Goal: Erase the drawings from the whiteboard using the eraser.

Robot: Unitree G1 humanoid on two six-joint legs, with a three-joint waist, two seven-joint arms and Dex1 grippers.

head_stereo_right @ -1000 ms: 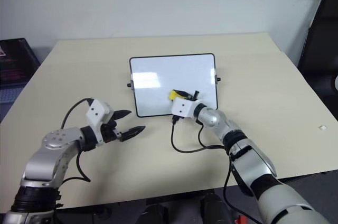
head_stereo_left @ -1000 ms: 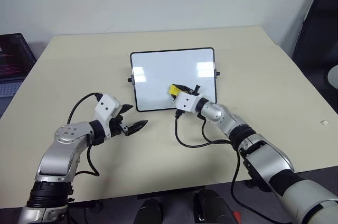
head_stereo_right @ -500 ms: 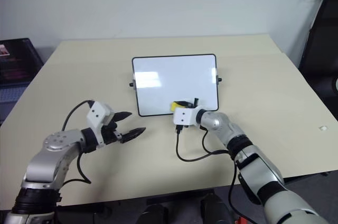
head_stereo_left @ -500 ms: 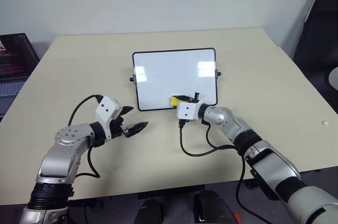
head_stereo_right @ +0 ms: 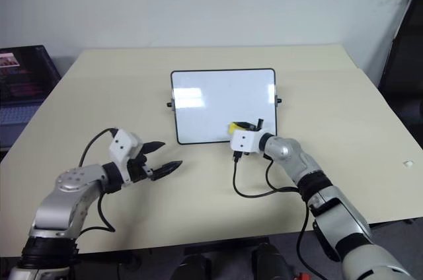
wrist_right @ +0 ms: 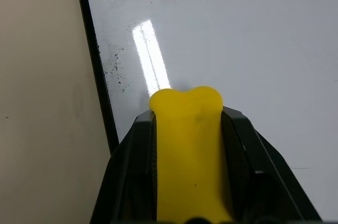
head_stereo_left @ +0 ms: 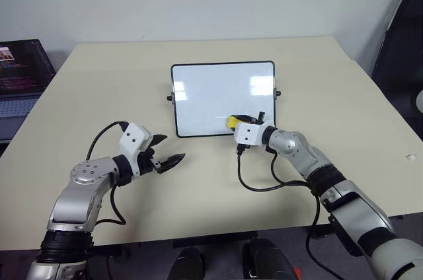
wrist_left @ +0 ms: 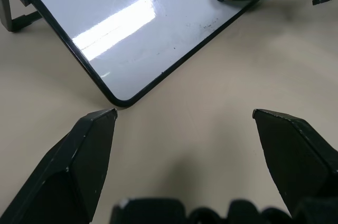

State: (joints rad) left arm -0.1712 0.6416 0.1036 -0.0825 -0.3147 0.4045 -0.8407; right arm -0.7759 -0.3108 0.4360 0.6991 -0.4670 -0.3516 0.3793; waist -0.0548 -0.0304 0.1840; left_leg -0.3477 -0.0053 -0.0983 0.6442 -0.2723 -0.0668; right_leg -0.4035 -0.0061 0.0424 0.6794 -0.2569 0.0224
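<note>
Right tool (head_stereo_left: 246, 121): clamped on eraser (head_stereo_left: 234, 122), sitting at whiteboard's 5 o'clock corner
Left tool (head_stereo_left: 170, 153): fingers apart, holding nothing, over bare surface (head_stereo_left: 99, 82) at 7 o'clock of whiteboard
Whiteboard (head_stereo_left: 211, 92): mid surface, black frame, glare patches; faint specks near lower edge in wrist views
Eraser: yellow, on board face by bottom frame
Laptop (head_stereo_left: 20, 75): 9 o'clock, off surface edge
</note>
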